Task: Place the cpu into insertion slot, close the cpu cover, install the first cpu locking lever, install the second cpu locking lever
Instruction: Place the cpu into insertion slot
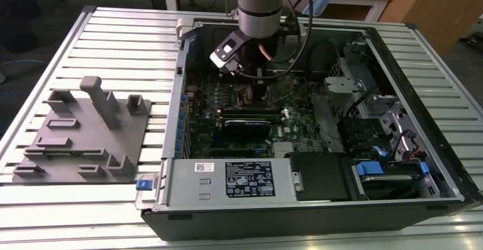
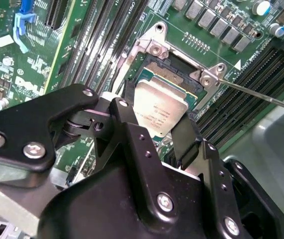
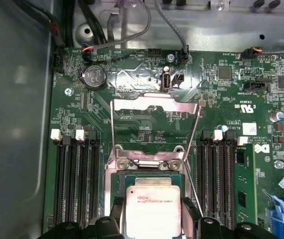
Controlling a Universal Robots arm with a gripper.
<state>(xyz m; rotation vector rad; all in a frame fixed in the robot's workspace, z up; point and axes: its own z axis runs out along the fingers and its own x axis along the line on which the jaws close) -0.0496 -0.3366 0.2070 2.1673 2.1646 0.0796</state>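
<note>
Two black fingers (image 2: 186,137) of the gripper (image 2: 157,124) are pinching the cpu (image 2: 158,107) by opposite edges, keeping its silver-grey top facing up, presumably to spare the contacts beneath. In both wrist views the chip is sitting directly over the insertion slot (image 2: 168,69), slightly tilted; whether it is fully seated cannot be told. The cpu cover (image 3: 154,102) is standing swung open beyond the socket, and a thin locking lever (image 2: 261,94) is angling away unlatched, leaving the way down unobstructed. In the exterior view the arm (image 1: 257,4) is reaching into the computer case (image 1: 302,219).
</note>
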